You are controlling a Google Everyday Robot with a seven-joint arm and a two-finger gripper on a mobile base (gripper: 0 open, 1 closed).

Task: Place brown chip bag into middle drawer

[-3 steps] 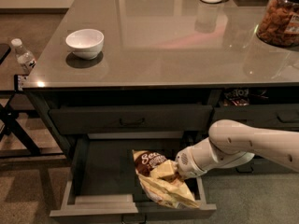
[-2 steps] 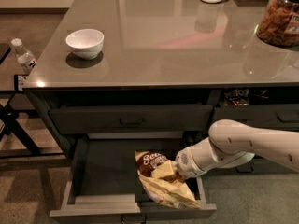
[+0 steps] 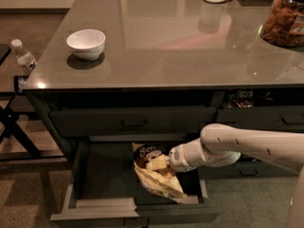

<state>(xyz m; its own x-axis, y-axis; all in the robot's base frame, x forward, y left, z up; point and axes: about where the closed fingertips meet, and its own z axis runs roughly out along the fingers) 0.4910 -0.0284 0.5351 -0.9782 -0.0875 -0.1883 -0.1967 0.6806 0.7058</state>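
The brown chip bag point(image 3: 159, 177) lies crumpled in the right half of the open middle drawer point(image 3: 95, 212), its dark brown panel toward the back and its pale-yellow end near the drawer's front right corner. My gripper point(image 3: 160, 163) reaches in from the right on a white arm point(image 3: 237, 146). It is down inside the drawer, shut on the upper part of the bag. The left half of the drawer floor shows bare and dark.
A white bowl point(image 3: 86, 42) sits on the grey tabletop point(image 3: 180, 46) at the left. A clear jar of orange-brown snacks point(image 3: 285, 18) stands at the right edge. The upper drawer point(image 3: 133, 122) is shut. A water bottle point(image 3: 23, 56) stands to the table's left, above black stand legs point(image 3: 19, 137).
The bag and gripper have moved back, left and down into the drawer; otherwise nothing has visibly changed.
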